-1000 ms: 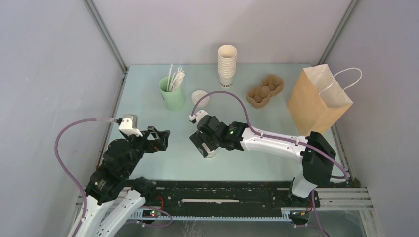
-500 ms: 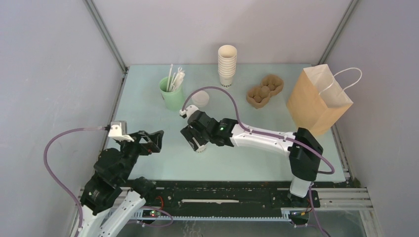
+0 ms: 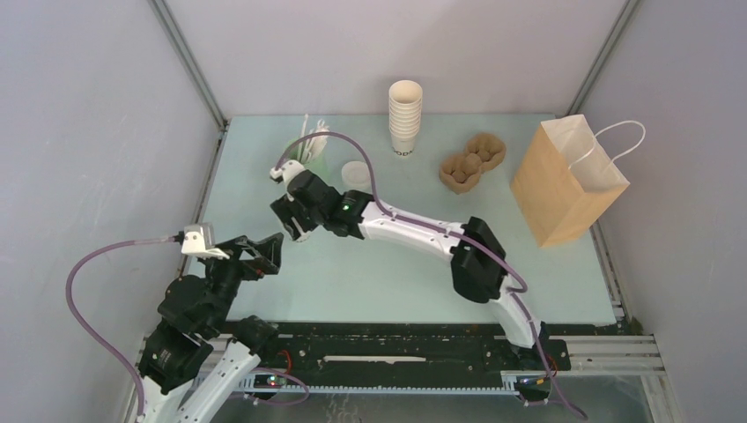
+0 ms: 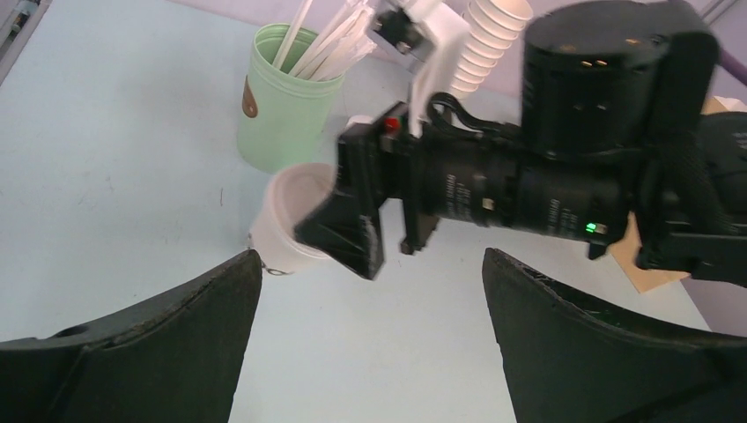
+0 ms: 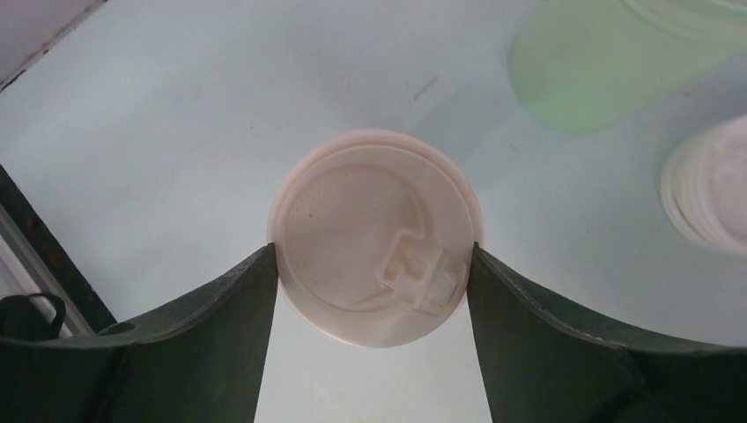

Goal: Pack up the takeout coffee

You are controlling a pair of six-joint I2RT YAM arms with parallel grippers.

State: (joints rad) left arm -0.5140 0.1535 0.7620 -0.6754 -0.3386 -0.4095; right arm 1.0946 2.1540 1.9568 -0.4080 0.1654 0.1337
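Observation:
The takeout coffee (image 5: 374,242), a small white cup with a round white lid, shows from above in the right wrist view. My right gripper (image 5: 374,256) is shut on it, with both dark fingers pressing on the lid's rim. In the left wrist view the takeout coffee (image 4: 286,220) is held above the table just in front of the mint-green cup, partly covered by a right finger (image 4: 348,233). From above, the right gripper (image 3: 295,225) hides the cup. My left gripper (image 3: 264,251) is open and empty, a short way in front of the cup and to its left; its jaws (image 4: 370,300) frame bare table.
A mint-green cup with straws (image 3: 308,159) stands just behind the right gripper, with a loose white lid (image 3: 355,172) to its right. Along the back are a stack of lidless cups (image 3: 405,115), a brown pulp carrier (image 3: 473,161) and an open paper bag (image 3: 568,181).
The right arm has swung left and away from its base with the coffee cup between its fingers, closing on the lid. The left arm has drawn slightly back and left, still open.

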